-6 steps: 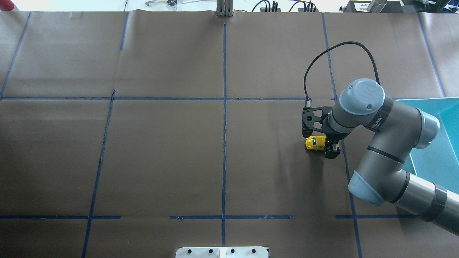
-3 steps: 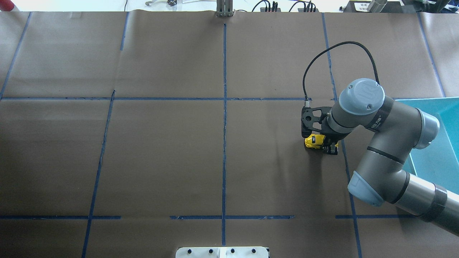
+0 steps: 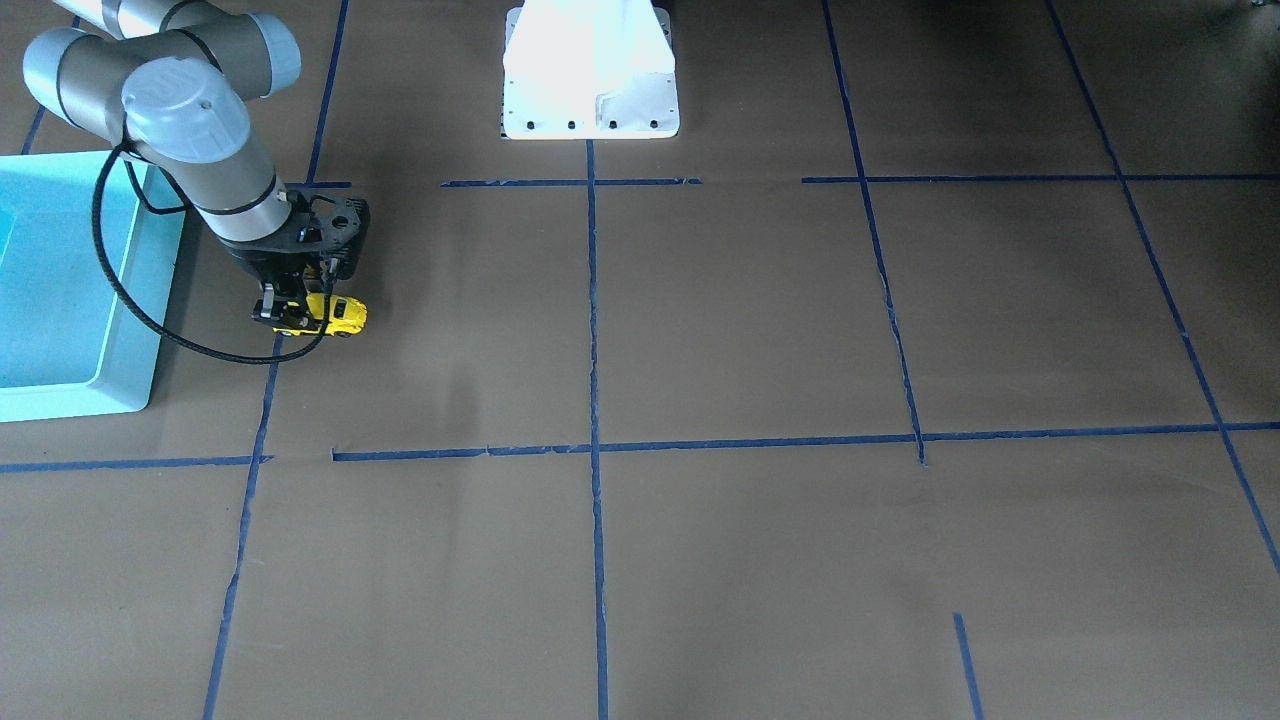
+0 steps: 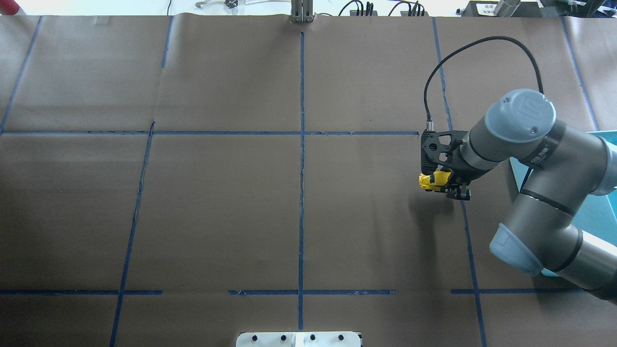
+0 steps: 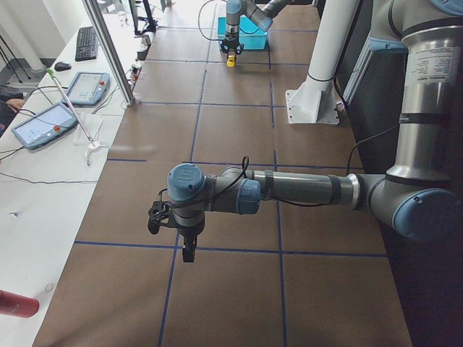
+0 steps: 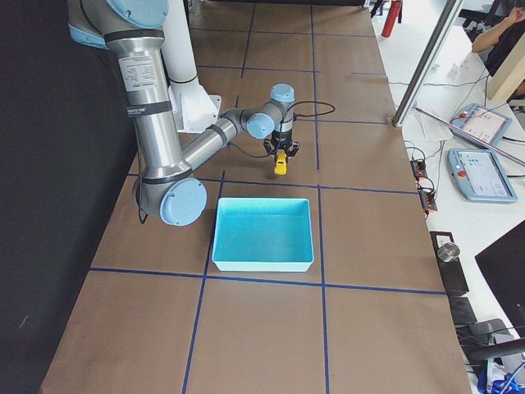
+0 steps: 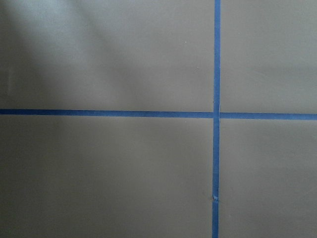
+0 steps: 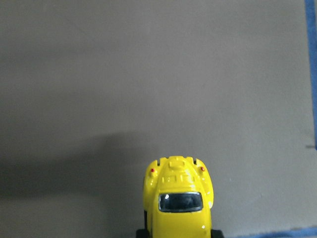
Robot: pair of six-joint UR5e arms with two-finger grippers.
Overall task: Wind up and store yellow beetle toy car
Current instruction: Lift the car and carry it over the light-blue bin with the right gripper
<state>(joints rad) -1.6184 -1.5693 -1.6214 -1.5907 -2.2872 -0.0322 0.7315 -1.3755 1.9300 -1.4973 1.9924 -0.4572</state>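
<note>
The yellow beetle toy car point(image 4: 430, 181) is held in my right gripper point(image 4: 446, 185), which is shut on it, a little above the brown table; its shadow lies apart from it. The car also shows in the front view point(image 3: 340, 314), under the right gripper point(image 3: 300, 312), and fills the bottom of the right wrist view point(image 8: 179, 198). The turquoise bin point(image 4: 595, 214) stands just right of the arm, open and empty point(image 6: 262, 264). My left gripper point(image 5: 187, 249) hangs over bare table far off; I cannot tell whether it is open or shut.
Blue tape lines cross the brown table cover point(image 4: 301, 168). The white robot base plate point(image 3: 590, 110) sits at the near middle edge. Tablets and cables lie beyond the far table edge point(image 6: 480, 172).
My right gripper closed on the car, then rose, carrying it off the table.
</note>
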